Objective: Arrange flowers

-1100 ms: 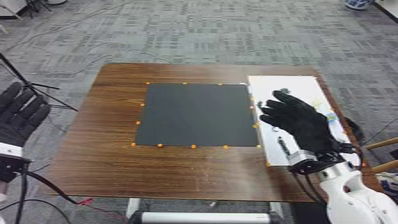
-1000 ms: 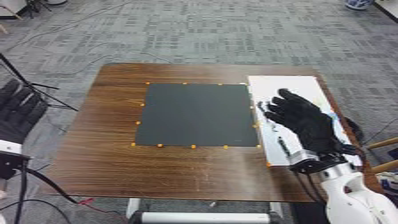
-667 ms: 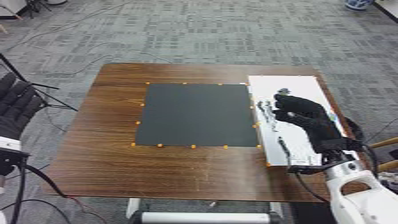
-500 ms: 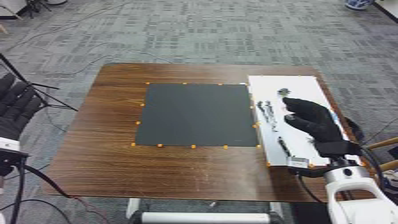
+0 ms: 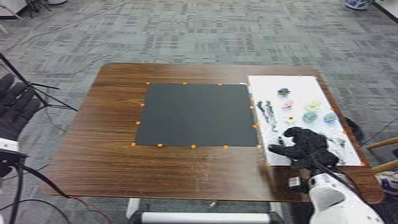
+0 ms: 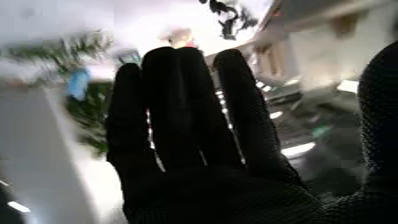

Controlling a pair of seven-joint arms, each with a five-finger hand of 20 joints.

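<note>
Flowers (image 5: pixel 309 116), six small heads that I can count, lie on one white sheet (image 5: pixel 306 85) at the right of one brown table (image 5: pixel 98 150), near dark sprigs (image 5: pixel 266 112) too tangled to count. One right hand (image 5: pixel 311 145) is at the sheet's near end, fingers straight and slightly parted, thumb apart. One dark mat (image 5: pixel 195 115) lies left of the sheet; one left hand (image 5: pixel 19 107), fingers extended, is beyond the table's left edge.

From my remote station I take this for a robotics lab in an office-style room. I see grey patterned carpet (image 5: pixel 195 35), black cables (image 5: pixel 46 183) and a thin black stand (image 5: pixel 17 69) by a wooden table (image 5: pixel 98 165), whose dark mat (image 5: pixel 195 115) is edged with orange markers (image 5: pixel 161 145).
</note>
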